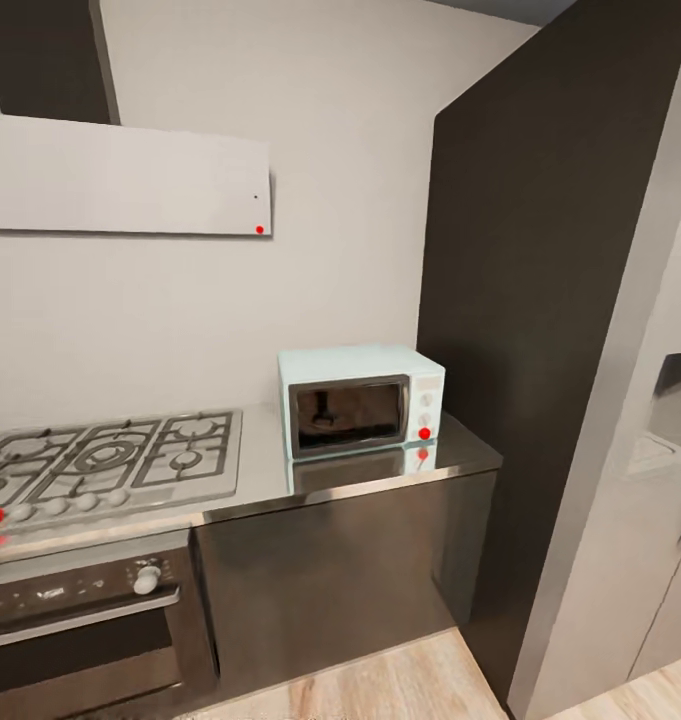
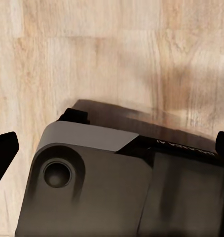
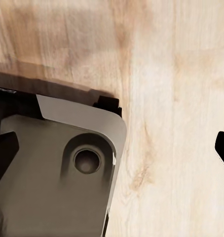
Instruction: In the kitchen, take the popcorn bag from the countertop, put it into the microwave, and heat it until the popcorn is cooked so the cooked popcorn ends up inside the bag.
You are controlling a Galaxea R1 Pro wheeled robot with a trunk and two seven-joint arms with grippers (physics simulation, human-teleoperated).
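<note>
Microwave [image 1: 361, 402] sits shut on the countertop [image 1: 460, 455]; left claw [image 2: 112, 148] and right claw [image 3: 114, 148] gape, holding nothing.

A kitchen corner seen from above and slightly to one side. A pale mint-blue microwave [image 1: 360, 400] stands on a grey metallic worktop [image 1: 460, 455], close against a white wall, with its dark glass door shut. Its side panel has knobs and a round red light, which reflects in the shiny surface below. To the left, a steel gas hob [image 1: 105, 465] with grey grates is set into the same surface, with a row of knobs along its front edge. Beneath the hob sits a dark built-in oven [image 1: 80, 620]. Dark brown cabinet fronts [image 1: 330, 580] run under the microwave. A white extractor hood [image 1: 125, 175] hangs above the hob. A tall dark panel [image 1: 540, 300] rises on the right. The floor [image 1: 380, 685] is light wood.
</note>
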